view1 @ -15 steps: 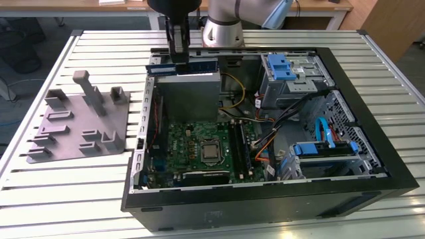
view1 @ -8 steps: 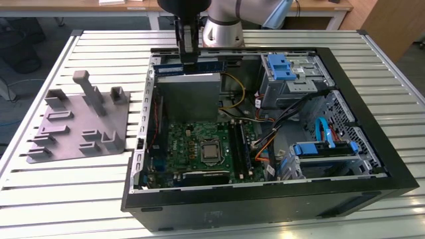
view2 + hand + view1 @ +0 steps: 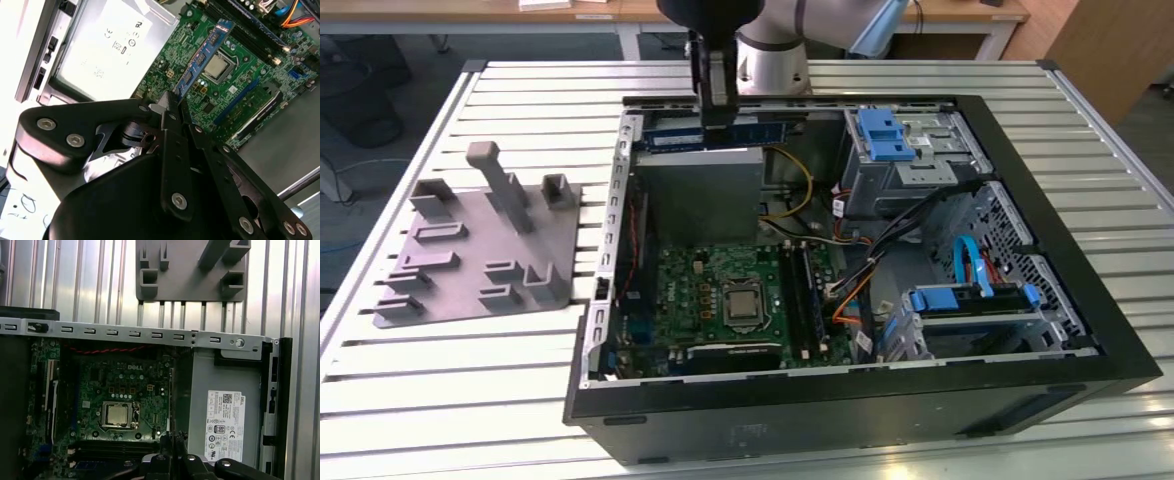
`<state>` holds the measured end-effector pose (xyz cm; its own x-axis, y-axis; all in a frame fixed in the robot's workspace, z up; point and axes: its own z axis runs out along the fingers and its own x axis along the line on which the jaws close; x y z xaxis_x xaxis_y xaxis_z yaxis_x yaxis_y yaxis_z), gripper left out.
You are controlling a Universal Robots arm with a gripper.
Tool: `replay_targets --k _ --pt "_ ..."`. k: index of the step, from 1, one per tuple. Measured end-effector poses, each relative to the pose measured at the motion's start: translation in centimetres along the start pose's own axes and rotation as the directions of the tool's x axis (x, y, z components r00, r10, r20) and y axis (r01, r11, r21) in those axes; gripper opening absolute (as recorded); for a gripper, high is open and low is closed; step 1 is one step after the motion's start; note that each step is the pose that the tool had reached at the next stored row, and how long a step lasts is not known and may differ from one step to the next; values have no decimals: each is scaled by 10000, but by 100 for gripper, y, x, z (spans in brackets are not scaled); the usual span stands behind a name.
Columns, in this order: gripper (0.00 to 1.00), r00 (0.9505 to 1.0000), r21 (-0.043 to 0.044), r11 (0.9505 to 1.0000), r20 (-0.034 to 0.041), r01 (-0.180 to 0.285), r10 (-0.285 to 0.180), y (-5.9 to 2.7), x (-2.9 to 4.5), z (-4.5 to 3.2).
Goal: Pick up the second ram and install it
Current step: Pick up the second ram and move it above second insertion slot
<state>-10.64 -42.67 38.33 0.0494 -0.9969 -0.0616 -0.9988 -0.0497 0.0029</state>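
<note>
My gripper (image 3: 714,122) hangs over the far end of the open computer case (image 3: 1067,330), above the grey power supply (image 3: 700,190). It is shut on the second ram (image 3: 754,132), a thin blue-green stick held level and lengthwise across the case. In the second wrist view the ram (image 3: 202,57) juts out from the closed fingertips (image 3: 167,107) over the green motherboard (image 3: 240,75). The motherboard (image 3: 720,290) lies lower in the case, with long black slots (image 3: 803,290) beside the processor socket (image 3: 744,305).
A grey holder plate (image 3: 480,250) with upright pegs lies on the slatted table on the exterior view's left of the case. Blue drive bays (image 3: 887,135) and loose cables (image 3: 854,280) fill the case's other side. The case's metal rim (image 3: 150,335) runs around the board.
</note>
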Motion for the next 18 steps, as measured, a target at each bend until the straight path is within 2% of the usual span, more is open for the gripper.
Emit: replay_targets --k 6,12,15,18 --pt "14 10000 0 10000 1 0 0 -117 6 2" --pt "14 10000 0 10000 -1 2 -2 -126 14 1" --pt "14 10000 0 10000 1 -3 3 -120 108 8" --pt "14 10000 12 10000 4 -81 81 -117 175 51"
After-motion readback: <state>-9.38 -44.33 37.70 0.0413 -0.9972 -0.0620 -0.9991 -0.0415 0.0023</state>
